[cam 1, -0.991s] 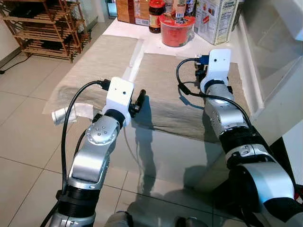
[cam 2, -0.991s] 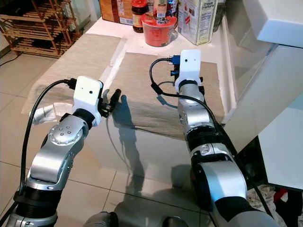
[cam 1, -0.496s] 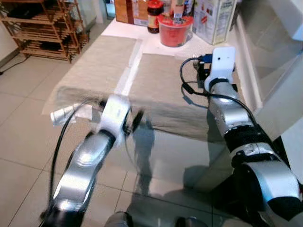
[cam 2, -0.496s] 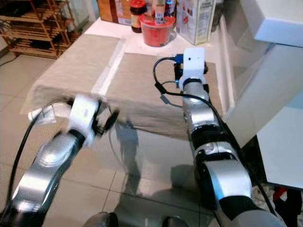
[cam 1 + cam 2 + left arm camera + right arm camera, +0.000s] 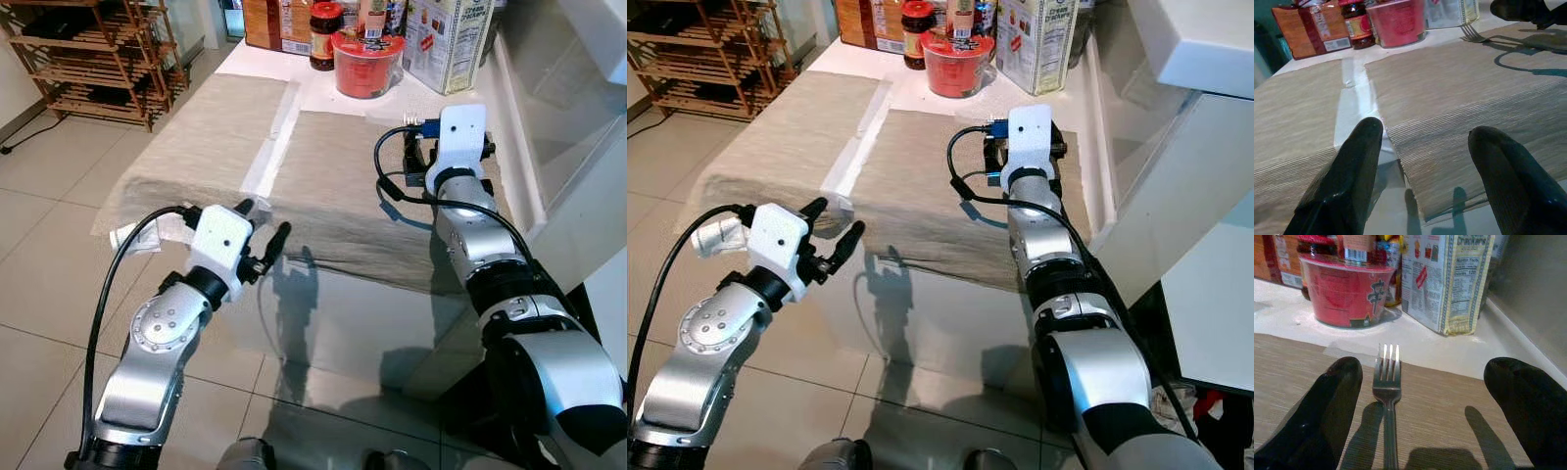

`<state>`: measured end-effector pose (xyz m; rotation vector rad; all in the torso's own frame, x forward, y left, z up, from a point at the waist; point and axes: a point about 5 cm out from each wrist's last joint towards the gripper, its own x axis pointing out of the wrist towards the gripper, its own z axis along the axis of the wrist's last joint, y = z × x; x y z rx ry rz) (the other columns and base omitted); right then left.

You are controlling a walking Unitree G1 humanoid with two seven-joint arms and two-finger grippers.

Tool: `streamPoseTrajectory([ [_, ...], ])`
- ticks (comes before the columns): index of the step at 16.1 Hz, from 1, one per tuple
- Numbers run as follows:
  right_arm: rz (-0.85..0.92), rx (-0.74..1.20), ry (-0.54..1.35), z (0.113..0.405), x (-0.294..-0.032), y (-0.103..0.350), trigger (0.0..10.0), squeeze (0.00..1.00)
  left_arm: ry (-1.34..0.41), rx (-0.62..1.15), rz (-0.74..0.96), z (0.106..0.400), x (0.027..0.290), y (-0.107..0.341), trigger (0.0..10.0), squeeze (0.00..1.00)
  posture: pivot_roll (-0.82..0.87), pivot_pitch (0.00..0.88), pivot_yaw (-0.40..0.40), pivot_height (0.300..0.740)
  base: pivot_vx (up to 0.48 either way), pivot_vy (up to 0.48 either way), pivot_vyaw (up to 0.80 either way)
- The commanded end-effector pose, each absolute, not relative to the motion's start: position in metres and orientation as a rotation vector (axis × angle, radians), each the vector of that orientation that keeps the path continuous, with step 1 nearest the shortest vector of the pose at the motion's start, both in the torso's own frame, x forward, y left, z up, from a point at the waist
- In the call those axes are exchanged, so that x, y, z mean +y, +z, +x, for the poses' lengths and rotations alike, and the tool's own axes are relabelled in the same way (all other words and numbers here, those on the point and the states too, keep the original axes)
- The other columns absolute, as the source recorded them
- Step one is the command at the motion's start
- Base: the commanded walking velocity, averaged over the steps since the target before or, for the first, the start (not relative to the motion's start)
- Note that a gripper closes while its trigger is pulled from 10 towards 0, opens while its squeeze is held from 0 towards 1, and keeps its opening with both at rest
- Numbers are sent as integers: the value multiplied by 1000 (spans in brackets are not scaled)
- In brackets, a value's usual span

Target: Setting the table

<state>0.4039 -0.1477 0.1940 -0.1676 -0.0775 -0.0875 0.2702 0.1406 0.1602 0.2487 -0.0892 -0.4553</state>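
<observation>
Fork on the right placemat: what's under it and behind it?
The fork lies flat on the right placemat. Behind its tines stand a red noodle cup and a cracker box. Its handle end is out of frame.

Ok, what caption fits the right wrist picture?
Open right gripper over a fork lying on the placemat.

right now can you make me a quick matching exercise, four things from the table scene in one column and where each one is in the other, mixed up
Things:
1. fork
2. red noodle cup
3. left claw
4. wooden rack

Places:
a. on the floor left of the table
b. flat on the right placemat, between the open right claw fingers
c. at the far end of the table among jars and boxes
d. open, at the near table edge, close to the gap between the two placemats

Pairs: 1-b, 2-c, 3-d, 4-a
</observation>
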Motion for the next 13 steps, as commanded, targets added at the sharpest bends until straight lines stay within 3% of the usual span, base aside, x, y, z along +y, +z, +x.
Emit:
streamPoseTrajectory([
  [1,-109,-74,-95,408,-146,206,10000,0,-465,-118,254,270,138,165,10000,0,117,70,15,740,0,0,0],
  [5,50,28,-107,413,-150,204,10000,0,-480,-126,239,269,131,165,10000,0,114,65,12,740,0,0,0],
  [13,69,290,-35,412,-139,177,10000,0,-480,-133,230,268,125,169,10000,0,118,66,4,740,0,0,0],
])
